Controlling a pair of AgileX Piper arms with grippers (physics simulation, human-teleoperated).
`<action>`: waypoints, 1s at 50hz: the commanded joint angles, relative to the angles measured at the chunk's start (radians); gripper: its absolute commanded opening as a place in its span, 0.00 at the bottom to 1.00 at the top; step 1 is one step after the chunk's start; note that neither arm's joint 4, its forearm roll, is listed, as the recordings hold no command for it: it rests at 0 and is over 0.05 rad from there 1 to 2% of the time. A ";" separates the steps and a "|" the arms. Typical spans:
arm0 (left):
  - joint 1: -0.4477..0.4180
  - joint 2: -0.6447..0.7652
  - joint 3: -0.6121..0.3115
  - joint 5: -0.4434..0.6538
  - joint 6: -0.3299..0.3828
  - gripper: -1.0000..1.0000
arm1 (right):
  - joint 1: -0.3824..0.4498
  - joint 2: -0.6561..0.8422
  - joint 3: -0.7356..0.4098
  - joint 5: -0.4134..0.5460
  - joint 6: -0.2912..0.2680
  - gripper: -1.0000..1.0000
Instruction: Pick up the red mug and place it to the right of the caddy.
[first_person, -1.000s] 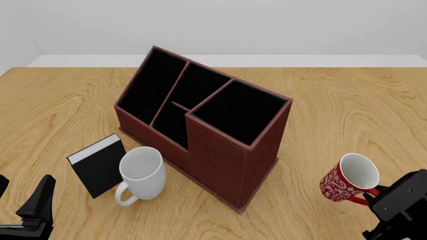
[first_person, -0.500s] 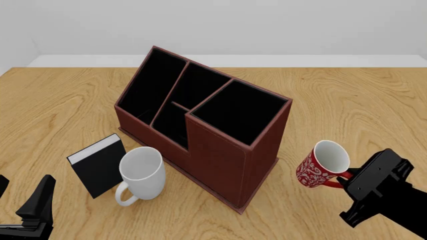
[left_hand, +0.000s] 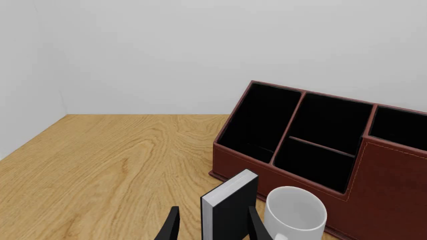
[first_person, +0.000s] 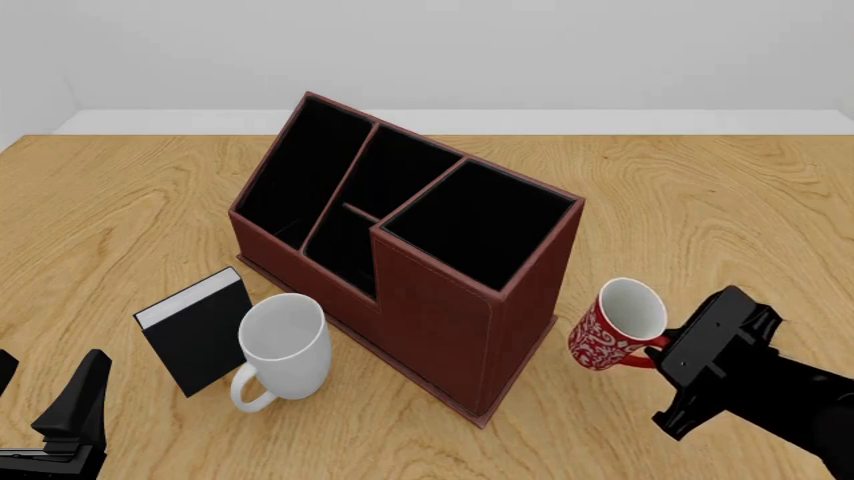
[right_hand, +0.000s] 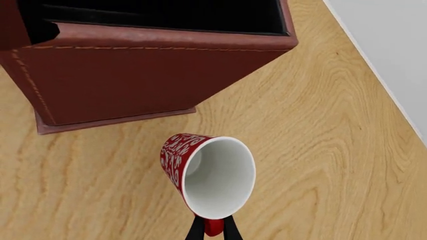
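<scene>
Red mug (first_person: 615, 327): sitting in the right gripper (right_hand: 213, 231), whose fingers are pinching narrowly on the red handle (right_hand: 212, 227). The mug is hanging tilted, just right of the caddy (first_person: 441, 290), near its front right corner; whether it is touching the table (first_person: 694, 200) cannot be told. Its long axis is leaning, with the white mouth pointing up and toward the right arm and the floral base pointing down toward the caddy's foot. The handle is pointing back toward the arm.

Caddy: standing at the table's middle, slanted top facing left and back, four black compartments open upward. Its base lip (right_hand: 113, 121) is lying near the mug without touching it.

Open room: bare wood is stretching right of and beyond the mug, out to the far table edge by the wall.

White mug (first_person: 283, 348): standing upright just beside the caddy's front left face, with the black book (first_person: 198, 330) leaning at its left.

Left gripper (left_hand: 210, 230): resting low at the near left, its fingers standing wide apart, holding nothing; in the left wrist view the book shows between them, farther off.
</scene>
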 joint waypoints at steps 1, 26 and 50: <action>0.000 0.000 0.000 0.000 0.000 1.00 | 0.020 0.053 -0.010 -0.042 0.023 0.00; 0.000 0.000 0.000 0.000 0.000 1.00 | 0.048 0.137 0.019 -0.110 0.031 0.00; 0.000 0.000 0.000 0.000 0.000 1.00 | 0.071 0.219 0.016 -0.156 0.034 0.00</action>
